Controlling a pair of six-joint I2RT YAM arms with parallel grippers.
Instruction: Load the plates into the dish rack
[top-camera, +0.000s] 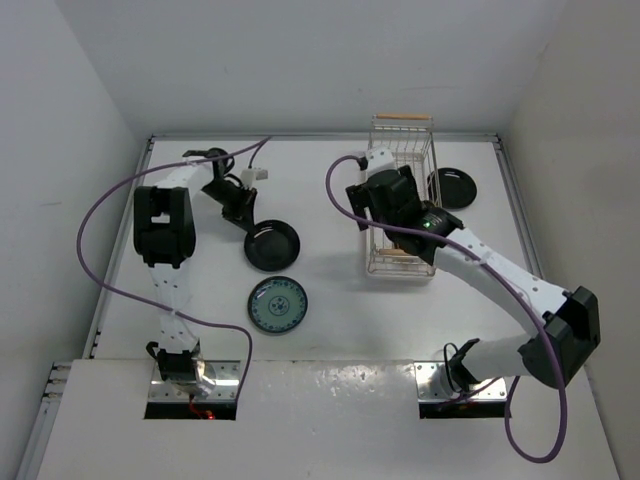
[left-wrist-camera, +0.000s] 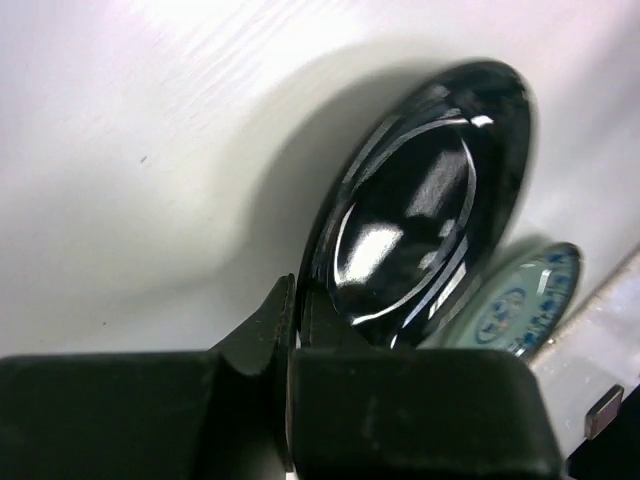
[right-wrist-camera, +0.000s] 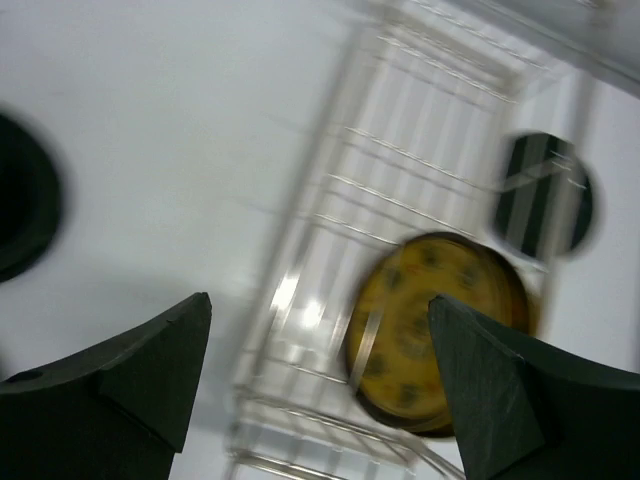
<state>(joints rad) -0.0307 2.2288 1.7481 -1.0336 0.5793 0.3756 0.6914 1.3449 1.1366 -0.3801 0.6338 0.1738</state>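
white walls (top-camera: 80, 80) enclose a white table (top-camera: 330, 290). the dish rack (top-camera: 402, 150) holds the mustard-yellow plate (right-wrist-camera: 430, 330) under the spread-open right gripper (right-wrist-camera: 318, 305). a black plate (top-camera: 452, 187) lies just right of the rack; left of it the left gripper (left-wrist-camera: 295, 310) pinches a second black plate (top-camera: 272, 245) beside the teal-green plate (top-camera: 278, 304).

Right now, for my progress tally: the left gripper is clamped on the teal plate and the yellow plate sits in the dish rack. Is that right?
Not quite. The left wrist view shows the left gripper clamped on a black plate; the teal plate lies loose beside it. The yellow plate does sit in the dish rack.
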